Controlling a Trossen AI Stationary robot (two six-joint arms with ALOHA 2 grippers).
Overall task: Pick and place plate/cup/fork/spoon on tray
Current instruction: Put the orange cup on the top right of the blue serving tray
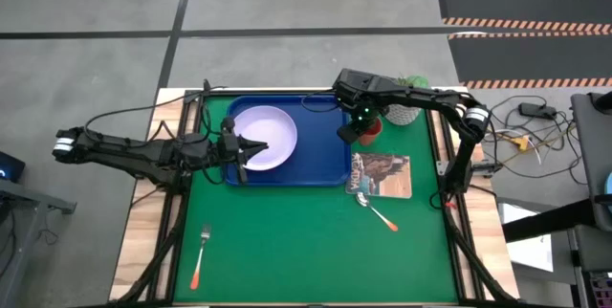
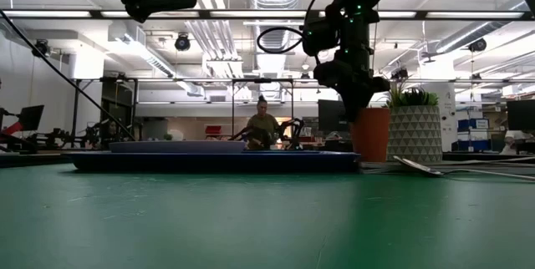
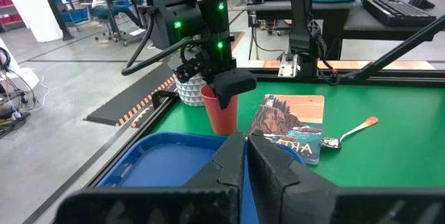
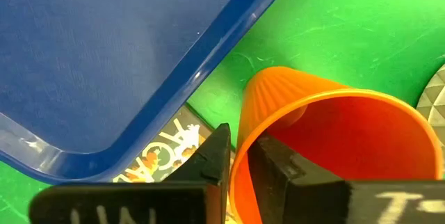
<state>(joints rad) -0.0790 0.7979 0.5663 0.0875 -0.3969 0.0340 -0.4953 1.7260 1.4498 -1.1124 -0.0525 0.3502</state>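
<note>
The pale plate (image 1: 268, 134) lies flat in the left half of the blue tray (image 1: 325, 160). My left gripper (image 1: 260, 145) is shut and empty, raised well above the plate. My right gripper (image 1: 366, 126) is shut on the orange-red cup (image 2: 370, 134) just off the tray's right rim, in front of the white plant pot (image 1: 406, 109). The fork (image 1: 201, 255) lies on the green mat at the near left. The spoon (image 1: 378, 212) lies on the mat near the booklet. My right gripper pinches the cup's wall at the rim (image 4: 240, 172), with one finger (image 4: 285, 175) inside the cup and the other (image 4: 205, 165) outside. The fingers come from above, pointing down. The cup stands upright beside the tray; I cannot tell whether its base touches the mat.
A printed booklet (image 1: 382, 174) lies right of the tray, near the cup. The right half of the tray is bare. Cables lie off the table's right edge. A person (image 2: 263, 127) sits in the room far behind the table.
</note>
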